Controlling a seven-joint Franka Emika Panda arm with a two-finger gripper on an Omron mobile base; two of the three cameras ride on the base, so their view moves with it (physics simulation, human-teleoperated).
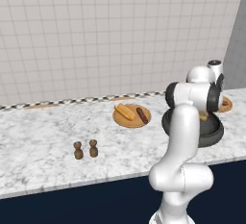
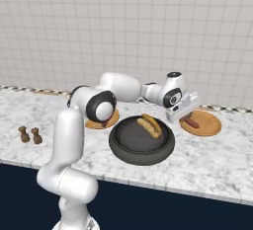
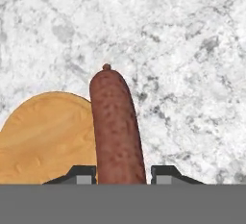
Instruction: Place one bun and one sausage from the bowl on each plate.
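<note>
Marble worktop along a tiled wall. The bowl sits near the front edge, in front of the arm; one bun lies in it toward the back rim. In the left base view the bowl is largely hidden behind the arm.

Left plate carries a bun and a sausage side by side, well apart from the bowl. In the right base view this plate peeks out behind the elbow.

Right plate lies just right of the bowl, near the wall. The arm reaches out over it, and the end effector hangs at the plate's left edge with a sausage at its tip, low over the plate or touching it; cannot tell which.

Hand view: the fingers stand on either side of the sausage, pinching its near end. The sausage runs away from the camera, its far tip over bare marble. The plate shows as an orange disc to one side of the sausage, passing under its edge.

Two small brown shakers stand together on the worktop, well to the left of the plates.
</note>
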